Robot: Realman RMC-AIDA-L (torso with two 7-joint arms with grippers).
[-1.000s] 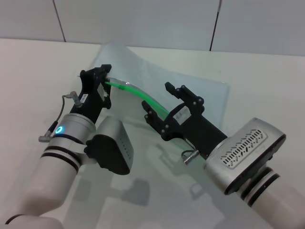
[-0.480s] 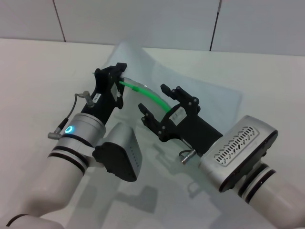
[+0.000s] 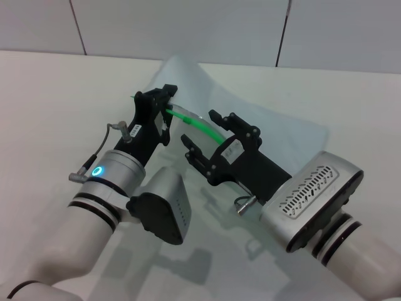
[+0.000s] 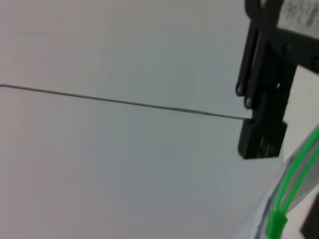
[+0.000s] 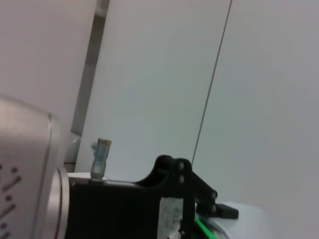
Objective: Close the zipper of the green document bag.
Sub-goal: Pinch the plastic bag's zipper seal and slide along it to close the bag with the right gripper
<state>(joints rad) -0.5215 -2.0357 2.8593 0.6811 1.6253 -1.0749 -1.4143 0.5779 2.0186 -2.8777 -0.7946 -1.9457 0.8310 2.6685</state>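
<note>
My left gripper [image 3: 168, 108] is clamped on the far-left end of the zipper [image 3: 199, 124], lifting that end of the strip off the table [image 3: 50, 94]. In the left wrist view one black finger [image 4: 263, 133] stands beside the green strip, with a small green tab below it.

My right gripper [image 3: 202, 133] sits further along the same strip, its jaws spread apart on either side of the green line, gripping nothing as far as I can see.

The green document bag [image 3: 276, 125] is raised behind both grippers, its translucent body extending toward the wall. The zipper runs along the bag's near edge, from the left gripper diagonally down toward the right one.

Finding: the strip's long axis passes straight between the right jaws. I judge the right gripper the nearer to the unclosed length.
</note>
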